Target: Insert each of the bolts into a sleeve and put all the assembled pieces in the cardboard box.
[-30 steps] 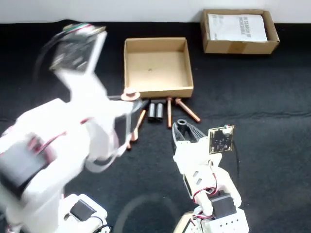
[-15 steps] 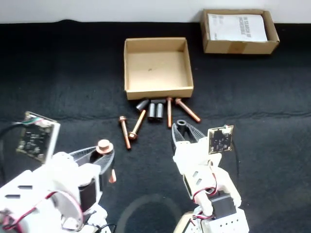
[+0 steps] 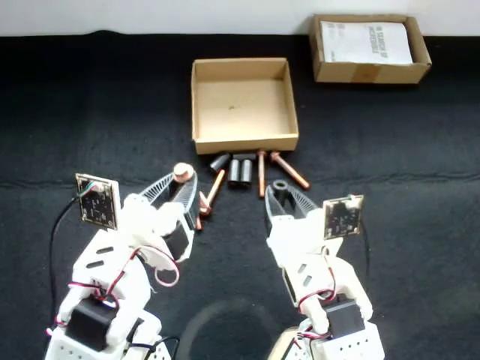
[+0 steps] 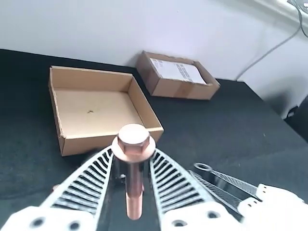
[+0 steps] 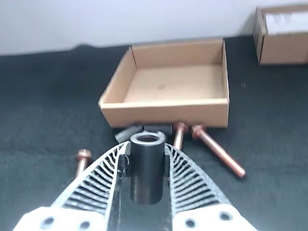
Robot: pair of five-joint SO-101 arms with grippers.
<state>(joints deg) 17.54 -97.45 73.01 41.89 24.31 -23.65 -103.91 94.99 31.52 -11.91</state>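
Copper bolt [image 4: 131, 144] pinched head-up in the left gripper [image 3: 178, 191]; black sleeve [image 5: 147, 166] clamped bore-up in the right gripper [image 3: 282, 196], at 3 o'clock of the bolt and well apart from it. Not yet mated. Cardboard box [image 3: 244, 141] at 12 o'clock, nothing inside. Left to do, by the look of it: every insertion, every drop-off. Loose bolts [image 3: 288, 170] and spare sleeves [image 3: 240, 169] at the box's 6 o'clock. Black cloth [image 3: 390, 225] underneath, white wall [image 3: 225, 15] behind, second box [image 3: 367, 71] with paper at 2 o'clock.
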